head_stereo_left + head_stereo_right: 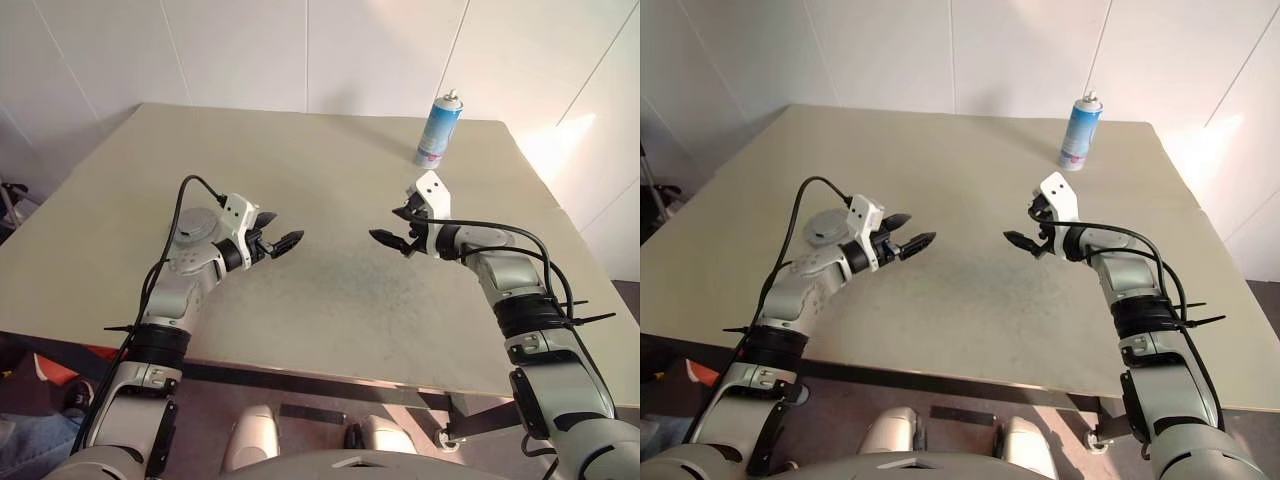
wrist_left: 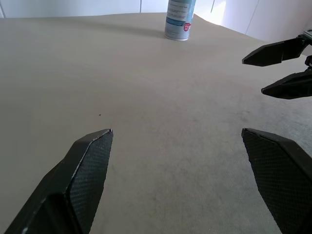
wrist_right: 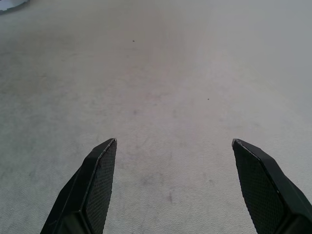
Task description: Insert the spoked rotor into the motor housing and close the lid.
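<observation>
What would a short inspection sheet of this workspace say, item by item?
Surface: beige table, faintly smudged in the middle.
Job's things: one round grey disc lying beside the left arm; which part it is, cannot tell.
Clutter: blue spray can, upright, at the far right.
Grippers: left gripper and right gripper open, empty, above the table.
Cables: black cable looped over each forearm.
Surroundings: white panelled wall.

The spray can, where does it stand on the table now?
The spray can stands upright near the table's far edge on the robot's right, beyond the open right gripper, with nothing close beside it.
</observation>
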`<control>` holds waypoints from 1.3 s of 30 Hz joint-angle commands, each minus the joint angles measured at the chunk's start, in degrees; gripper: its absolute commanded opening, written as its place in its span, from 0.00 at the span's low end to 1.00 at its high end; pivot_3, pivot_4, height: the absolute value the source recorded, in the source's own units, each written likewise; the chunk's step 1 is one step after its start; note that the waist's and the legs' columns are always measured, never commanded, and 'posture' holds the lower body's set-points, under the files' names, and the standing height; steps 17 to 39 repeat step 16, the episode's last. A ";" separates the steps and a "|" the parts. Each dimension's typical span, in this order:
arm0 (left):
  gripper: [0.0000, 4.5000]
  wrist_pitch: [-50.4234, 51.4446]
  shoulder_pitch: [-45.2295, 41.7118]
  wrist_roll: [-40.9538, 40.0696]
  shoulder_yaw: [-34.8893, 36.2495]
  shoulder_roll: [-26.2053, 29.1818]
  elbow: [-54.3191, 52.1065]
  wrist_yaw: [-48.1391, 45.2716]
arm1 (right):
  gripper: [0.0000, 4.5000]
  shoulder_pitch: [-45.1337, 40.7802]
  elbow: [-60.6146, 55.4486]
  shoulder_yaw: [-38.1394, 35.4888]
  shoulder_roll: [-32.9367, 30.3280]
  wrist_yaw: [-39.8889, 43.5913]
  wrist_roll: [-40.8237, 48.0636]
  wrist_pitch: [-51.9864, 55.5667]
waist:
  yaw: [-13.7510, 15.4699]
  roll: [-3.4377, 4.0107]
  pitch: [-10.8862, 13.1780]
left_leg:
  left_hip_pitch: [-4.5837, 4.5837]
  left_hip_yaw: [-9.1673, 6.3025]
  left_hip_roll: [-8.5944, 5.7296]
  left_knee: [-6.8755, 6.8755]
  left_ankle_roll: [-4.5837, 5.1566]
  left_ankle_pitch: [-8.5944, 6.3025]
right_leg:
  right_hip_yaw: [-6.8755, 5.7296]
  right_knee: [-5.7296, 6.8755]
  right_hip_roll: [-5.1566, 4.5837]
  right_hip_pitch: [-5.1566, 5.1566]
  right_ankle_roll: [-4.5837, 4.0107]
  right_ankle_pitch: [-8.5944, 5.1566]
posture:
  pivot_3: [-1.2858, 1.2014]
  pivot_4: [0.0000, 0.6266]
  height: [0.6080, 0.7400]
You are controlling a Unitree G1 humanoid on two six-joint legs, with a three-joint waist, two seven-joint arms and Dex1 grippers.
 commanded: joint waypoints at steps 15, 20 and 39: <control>0.99 -0.04 -1.22 0.34 1.88 -0.11 0.02 0.75 | 0.95 -1.96 0.55 -0.92 1.49 -3.09 -1.66 -1.14 | -0.01 0.01 0.00 | 0.01 0.00 0.00 0.00 0.00 0.00 | 0.00 0.01 0.00 0.00 0.00 0.00 | 0.52 0.00 1.00; 0.99 -0.05 -1.09 0.34 1.88 -0.08 -0.05 0.74 | 0.95 -1.87 0.47 -1.00 1.60 -3.27 -1.74 -1.15 | -0.01 0.01 0.00 | 0.01 0.00 0.01 0.00 0.00 0.00 | 0.00 0.01 0.00 0.00 0.00 0.00 | 0.52 0.00 1.00; 0.99 -0.05 -1.09 0.34 1.88 -0.08 -0.05 0.74 | 0.95 -1.87 0.47 -1.00 1.60 -3.27 -1.74 -1.15 | -0.01 0.01 0.00 | 0.01 0.00 0.01 0.00 0.00 0.00 | 0.00 0.01 0.00 0.00 0.00 0.00 | 0.52 0.00 1.00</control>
